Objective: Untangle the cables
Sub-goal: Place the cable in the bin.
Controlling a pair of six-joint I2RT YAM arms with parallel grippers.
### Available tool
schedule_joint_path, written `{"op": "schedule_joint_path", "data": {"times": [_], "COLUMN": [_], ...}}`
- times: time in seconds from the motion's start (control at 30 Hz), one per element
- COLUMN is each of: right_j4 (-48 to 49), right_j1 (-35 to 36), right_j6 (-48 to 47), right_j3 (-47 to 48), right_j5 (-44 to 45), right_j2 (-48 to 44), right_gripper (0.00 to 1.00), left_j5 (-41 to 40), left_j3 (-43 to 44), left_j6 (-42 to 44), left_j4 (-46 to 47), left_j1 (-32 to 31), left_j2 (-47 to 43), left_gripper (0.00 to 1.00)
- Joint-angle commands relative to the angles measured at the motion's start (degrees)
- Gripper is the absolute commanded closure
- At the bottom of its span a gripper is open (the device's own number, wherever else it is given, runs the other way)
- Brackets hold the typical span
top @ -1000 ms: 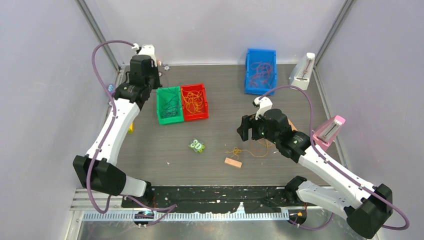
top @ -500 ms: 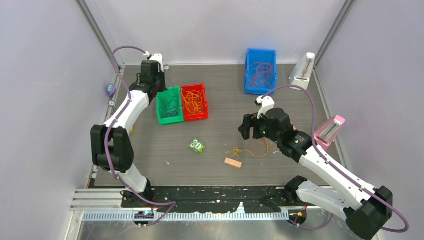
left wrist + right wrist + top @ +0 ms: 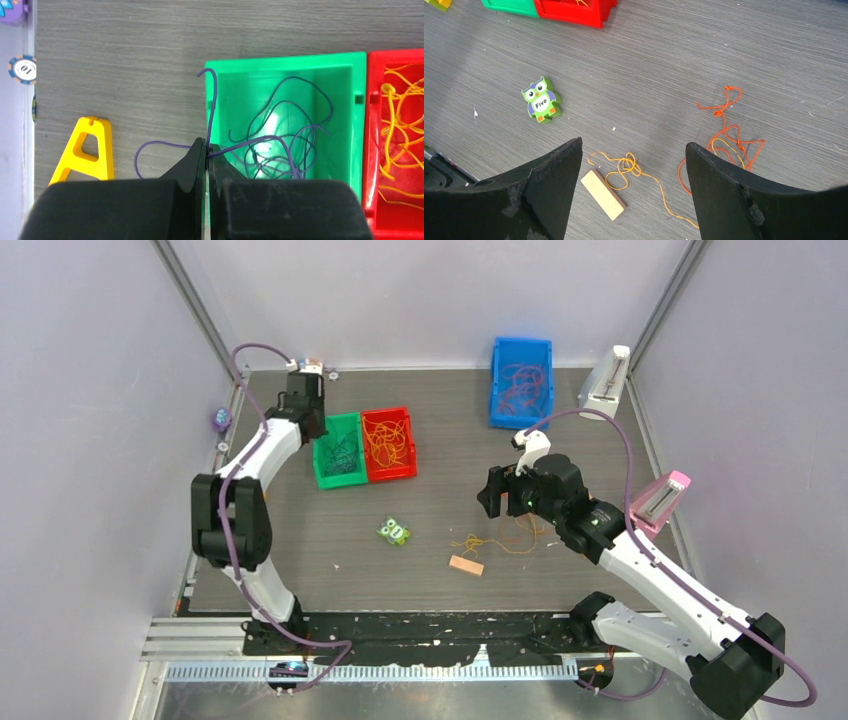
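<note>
Left wrist view: left gripper (image 3: 206, 150) pinches a thin purple cable (image 3: 214, 100) at the green plastic bin (image 3: 285, 60); right gripper (image 3: 634, 145) gapes over orange cables (image 3: 626, 162).

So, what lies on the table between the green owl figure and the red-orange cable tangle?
A looped yellow-orange cable and, beside it, a small wooden block, both slightly nearer the arms. The right wrist view shows this clearly.
</note>
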Motion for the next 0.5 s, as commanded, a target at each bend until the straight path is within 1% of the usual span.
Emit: {"op": "schedule_joint_path", "data": {"times": [0.0, 0.1, 0.17, 0.27, 0.3, 0.37, 0.47], "right_j4": [1.05, 0.94, 0.70, 0.41, 0.28, -0.07, -0.67], "right_j1": [-0.34, -0.52, -0.61, -0.81, -0.87, -1.08, -1.29], "right_j6": [-0.35, -0.26, -0.30, -0.58, -0.61, -0.76, -0.98], "right_j3": [2.51, 2.71, 2.89, 3.10, 3.12, 3.16, 3.27], "right_j5": [-0.75, -0.72, -0.71, -0.71, -0.71, -0.73, -0.74], "right_j2": [0.03, -0.11, -0.39, -0.90, -0.97, -1.23, -1.99], "right_gripper": [0.20, 0.20, 0.20, 0.20, 0.20, 0.20, 0.20], "left_j5": [-8.10, -15.04, -17.61, -18.56, -18.57, -15.01, -9.73], "left_j3": [11.83, 21.84, 25.93, 29.58, 31.86, 37.18, 49.04], "left_j6": [2.98, 4.41, 5.61, 5.70, 5.33, 5.59, 5.66], "left_j4": [-10.59, -21.61, -25.44, -29.22, -31.79, -37.09, -49.16], "left_j1": [-3.69, -5.89, -7.79, -9.53, -9.72, -9.76, -9.76], "left_j2": [8.10, 16.45, 20.37, 24.57, 25.79, 28.52, 36.26], "left_gripper": [1.00, 1.00, 1.00, 1.00, 1.00, 1.00, 1.00]}}
